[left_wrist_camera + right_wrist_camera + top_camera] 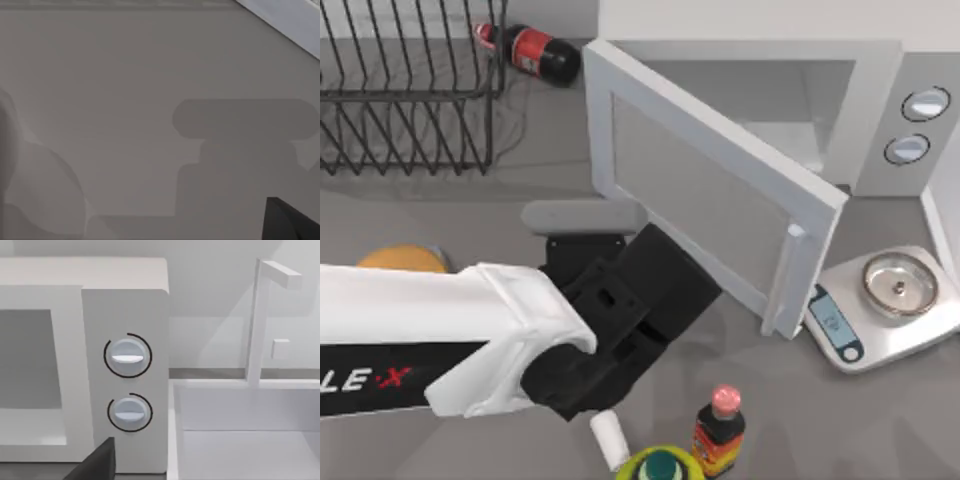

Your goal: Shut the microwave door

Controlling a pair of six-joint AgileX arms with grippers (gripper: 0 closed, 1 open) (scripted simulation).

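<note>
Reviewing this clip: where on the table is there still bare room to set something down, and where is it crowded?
Bare grey table lies between the wire rack and the left arm, left of the open microwave door. Another patch lies at the front right, below the scales. The front centre is crowded: sauce bottle and a green-capped item.

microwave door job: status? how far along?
Done: nothing is closed yet. The microwave door stands swung well open, and the white cavity of the microwave is exposed.

In hand: the left arm reaches in from the table's left, with its wrist over the table in front of the door; the left wrist view looks down on the grey table, with just an edge of the door at its top right.

Left: swing the door round until it sits flush beside the knobs.
</note>
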